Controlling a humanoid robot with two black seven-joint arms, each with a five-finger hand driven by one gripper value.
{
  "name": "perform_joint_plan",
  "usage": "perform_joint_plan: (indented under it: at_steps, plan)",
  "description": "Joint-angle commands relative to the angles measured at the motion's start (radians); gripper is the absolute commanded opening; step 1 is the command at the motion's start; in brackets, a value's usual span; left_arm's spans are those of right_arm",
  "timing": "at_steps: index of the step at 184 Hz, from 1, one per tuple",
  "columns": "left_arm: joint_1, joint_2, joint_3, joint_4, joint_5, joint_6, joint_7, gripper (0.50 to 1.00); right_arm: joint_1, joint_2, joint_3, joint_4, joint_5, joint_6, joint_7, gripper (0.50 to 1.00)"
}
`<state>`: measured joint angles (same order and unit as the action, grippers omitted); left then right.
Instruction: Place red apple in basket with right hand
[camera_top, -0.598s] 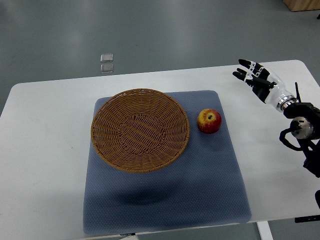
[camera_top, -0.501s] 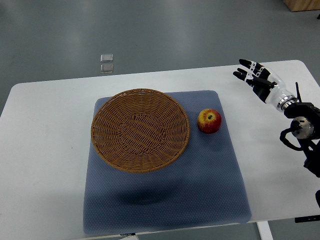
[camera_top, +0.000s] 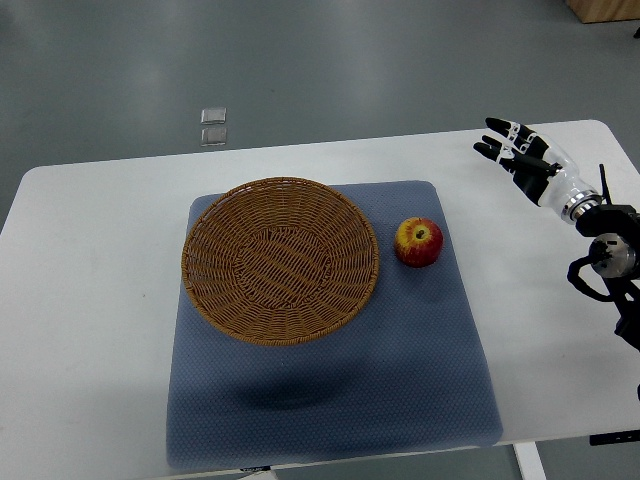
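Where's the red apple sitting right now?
The red apple sits on the blue mat, just right of the wicker basket and outside it, well short of the open right hand.

Right arm (camera_top: 610, 265) cut off by the right edge, wooden object (camera_top: 605, 9) by the top corner.

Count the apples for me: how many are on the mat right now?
1. The red apple sits on the blue mat just right of the wicker basket, apart from its rim. The basket holds none, and nothing looks hidden.
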<state>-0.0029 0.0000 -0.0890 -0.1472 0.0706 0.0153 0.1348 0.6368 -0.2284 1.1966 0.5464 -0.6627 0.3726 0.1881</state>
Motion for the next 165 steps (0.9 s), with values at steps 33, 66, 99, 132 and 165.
perform_joint_plan:
  at_steps: [33,66,99,132,165]
  plan:
    - [0.0,0.0,0.0,-0.003,0.0,-0.001,0.0,1.0,-0.003,0.003,0.001,0.0,0.0,-0.001,0.001,0.926]
    - [0.0,0.0,0.0,0.001,0.0,0.0,0.0,1.0,0.003,-0.003,-0.005,0.0,0.0,0.003,-0.001,0.928]
    - [0.0,0.0,-0.001,0.0,0.0,-0.001,0.0,1.0,-0.005,-0.022,-0.009,0.006,-0.005,0.046,-0.001,0.928]
    - [0.0,0.0,0.0,0.0,0.0,0.0,0.0,1.0,-0.008,-0.022,-0.017,0.004,-0.006,0.072,-0.001,0.928]
    - [0.0,0.0,-0.001,0.0,0.0,-0.001,0.0,1.0,-0.013,-0.031,-0.065,0.017,-0.006,0.155,0.002,0.924]
